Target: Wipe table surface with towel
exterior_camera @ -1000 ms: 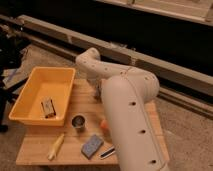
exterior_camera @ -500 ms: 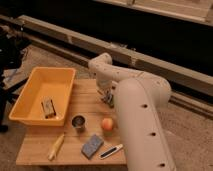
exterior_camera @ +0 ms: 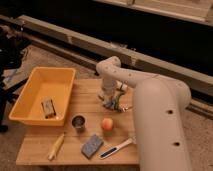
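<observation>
My gripper points down at the far middle of the wooden table, at the end of the white arm that fills the right side of the view. A small pale, greenish crumpled thing, possibly the towel, shows right under and beside the gripper. I cannot tell whether the gripper is holding it or only touching it.
A yellow bin holding a small box sits on the table's left. A metal cup, an orange fruit, a blue sponge, a yellow banana-like item and a white-handled tool lie near the front.
The arm has swung to the right, uncovering the orange fruit and more of the table. The gripper has shifted right along the far side of the table.
</observation>
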### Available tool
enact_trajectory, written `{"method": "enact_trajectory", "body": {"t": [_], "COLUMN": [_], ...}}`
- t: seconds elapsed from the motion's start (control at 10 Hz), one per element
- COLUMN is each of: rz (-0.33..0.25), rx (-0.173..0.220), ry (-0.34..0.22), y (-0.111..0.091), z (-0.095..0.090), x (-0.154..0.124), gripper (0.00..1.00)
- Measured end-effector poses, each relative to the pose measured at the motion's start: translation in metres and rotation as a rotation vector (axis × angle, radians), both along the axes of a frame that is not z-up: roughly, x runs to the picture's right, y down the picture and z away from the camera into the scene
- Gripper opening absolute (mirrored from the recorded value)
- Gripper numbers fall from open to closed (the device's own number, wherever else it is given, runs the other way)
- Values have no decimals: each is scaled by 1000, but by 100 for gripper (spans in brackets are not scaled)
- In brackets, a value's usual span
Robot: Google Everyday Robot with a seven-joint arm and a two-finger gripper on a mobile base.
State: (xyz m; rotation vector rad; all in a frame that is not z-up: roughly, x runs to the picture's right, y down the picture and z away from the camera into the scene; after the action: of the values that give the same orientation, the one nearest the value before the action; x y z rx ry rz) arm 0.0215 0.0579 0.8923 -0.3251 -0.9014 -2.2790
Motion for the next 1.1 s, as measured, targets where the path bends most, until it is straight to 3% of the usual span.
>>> {"method": "enact_trajectory", "body": {"t": [0.2,0.3,0.4,0.5,0.8,1.1], "rz": [-53,-68,-145,-194,-328,-396], "rx": [18,24,43,49,57,94], "ry": [-92,-111,-183,-220,-302,-307], "y": [4,6,16,21,33,23], "z": [-45,-52,-77,-85,-94,-75], "x": [-30,-39,-88,-115,-166,-210], "gripper": [0,0,0,0,0,0]}}
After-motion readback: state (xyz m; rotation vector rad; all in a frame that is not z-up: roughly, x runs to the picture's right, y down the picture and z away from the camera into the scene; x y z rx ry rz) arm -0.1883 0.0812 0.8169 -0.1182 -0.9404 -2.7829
